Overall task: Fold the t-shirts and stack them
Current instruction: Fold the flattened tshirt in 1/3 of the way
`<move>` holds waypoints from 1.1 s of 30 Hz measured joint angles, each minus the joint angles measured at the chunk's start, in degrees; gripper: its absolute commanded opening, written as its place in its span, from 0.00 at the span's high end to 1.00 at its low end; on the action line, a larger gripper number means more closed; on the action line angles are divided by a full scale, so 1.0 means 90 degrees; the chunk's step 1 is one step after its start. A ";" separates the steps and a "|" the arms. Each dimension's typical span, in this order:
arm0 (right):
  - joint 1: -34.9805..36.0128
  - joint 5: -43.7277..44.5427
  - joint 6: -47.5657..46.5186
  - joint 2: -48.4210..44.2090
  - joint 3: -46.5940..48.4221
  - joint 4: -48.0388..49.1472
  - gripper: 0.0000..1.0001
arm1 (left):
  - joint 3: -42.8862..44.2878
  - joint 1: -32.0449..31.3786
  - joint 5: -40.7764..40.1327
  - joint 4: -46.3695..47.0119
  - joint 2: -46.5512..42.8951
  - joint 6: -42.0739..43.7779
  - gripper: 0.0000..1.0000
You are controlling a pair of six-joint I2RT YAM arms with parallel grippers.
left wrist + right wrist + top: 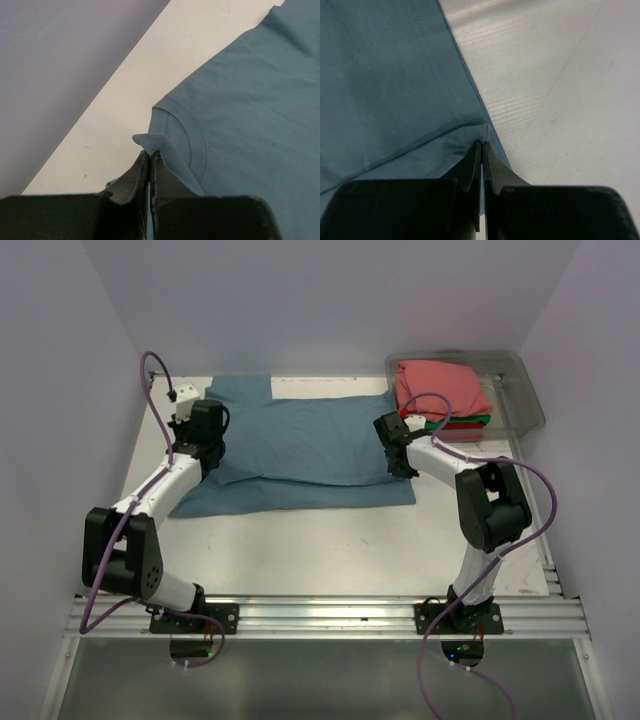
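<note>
A slate-blue t-shirt (300, 450) lies spread across the middle of the table, its near part folded over. My left gripper (203, 430) is shut on its left edge; in the left wrist view (150, 151) a pinched tip of blue cloth pokes out above the closed fingers, beside the collar (192, 140). My right gripper (392, 438) is shut on the shirt's right edge, and the right wrist view (483, 143) shows the hem (440, 75) gathered between the fingers. A stack of folded t-shirts, salmon-pink (440, 388) over green (470, 421) and red (470, 430), sits at the back right.
The folded stack rests in a clear plastic bin (525, 390) at the table's back right corner. White walls close in the table on the left, back and right. Bare table (330, 540) shows between the shirt and the arm bases.
</note>
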 measured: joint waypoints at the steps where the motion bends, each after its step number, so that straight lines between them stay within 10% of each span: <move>1: 0.0000 0.0002 0.0005 0.0007 0.0000 0.0000 1.00 | 0.0017 0.0010 0.0019 0.0019 0.0034 0.0002 1.00; 33: -0.0078 0.0238 0.0085 0.0539 0.0323 0.0085 1.00 | 0.0724 0.0376 0.0668 0.0804 0.1627 0.0194 1.00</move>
